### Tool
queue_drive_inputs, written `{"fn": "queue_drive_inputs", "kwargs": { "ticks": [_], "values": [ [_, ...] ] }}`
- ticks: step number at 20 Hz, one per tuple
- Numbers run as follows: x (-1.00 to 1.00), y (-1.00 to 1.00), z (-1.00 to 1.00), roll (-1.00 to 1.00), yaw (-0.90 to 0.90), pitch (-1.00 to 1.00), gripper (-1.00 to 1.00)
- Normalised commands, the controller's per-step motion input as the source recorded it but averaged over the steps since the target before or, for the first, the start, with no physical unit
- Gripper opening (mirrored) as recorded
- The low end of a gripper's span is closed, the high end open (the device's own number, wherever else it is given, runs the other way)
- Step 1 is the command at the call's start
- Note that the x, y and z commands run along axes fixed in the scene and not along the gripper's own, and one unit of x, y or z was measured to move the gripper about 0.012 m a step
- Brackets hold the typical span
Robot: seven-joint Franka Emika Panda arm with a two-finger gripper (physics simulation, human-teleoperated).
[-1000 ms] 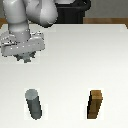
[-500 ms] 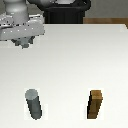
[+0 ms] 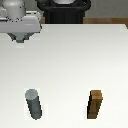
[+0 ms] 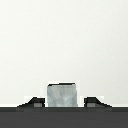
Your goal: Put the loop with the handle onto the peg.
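Since the earlier frames, the arm has risen toward the far left corner of the worktop (image 3: 75,60), carrying the pincer (image 3: 20,39) upward. Wrist view shows its fingers (image 4: 35,102) clamped on the loop with the handle (image 4: 61,95). Near left stands the peg (image 3: 34,104); a brown wooden block (image 3: 95,104) stands well apart, near right.

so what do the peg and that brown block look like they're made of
The peg looks like dull grey metal, though it could be plastic: an even matte grey with soft shading down its side and no bright glint. The brown block looks like wood: warm brown, with a lighter front face and a darker side. No grain is visible at this resolution, so that stays a guess.
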Motion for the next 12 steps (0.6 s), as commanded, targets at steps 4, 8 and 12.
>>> {"fn": "queue_drive_inputs", "kwargs": {
  "ticks": [4, 8, 12],
  "values": [
    [0.00, 0.00, 0.00, 0.00, 0.98, 0.00, -1.00],
    [0.00, 0.00, 0.00, 0.00, 1.00, 0.00, -1.00],
    [0.00, 0.00, 0.00, 0.00, 1.00, 0.00, -1.00]
  ]
}}
